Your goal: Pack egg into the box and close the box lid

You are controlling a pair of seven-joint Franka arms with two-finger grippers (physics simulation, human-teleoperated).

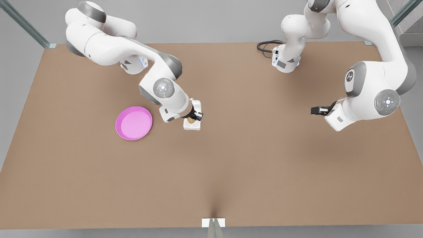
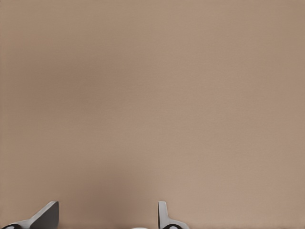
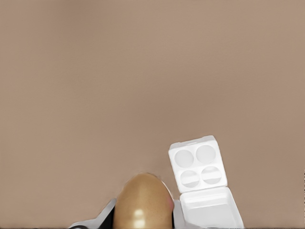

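Brown worktop runs wide and bare under both arms, with grey floor beyond its edges. Toward the front view's left lies the pink plate, well inside the worktop edge and just left of the action. Next to it, the right gripper hangs over the box, its fingers clamped on the egg; from the right wrist view the egg sits large between the fingers, while the box shows four empty cups and the box lid lies folded open flat beside the tray.

The main risk, as I judge it, is a miss. The cups are barely wider than the egg, so a release slightly off centre could land it on a divider or on the open lid, and it would roll across the bare worktop. Letting go too high could make it bounce out. The light carton might also slide if a finger nudges its rim.

Far over on the front view's right, the left gripper waits well apart from everything, fingers spread, above bare worktop. Open room surrounds the box on every side but the plate's, so an approach to the lid is unobstructed.
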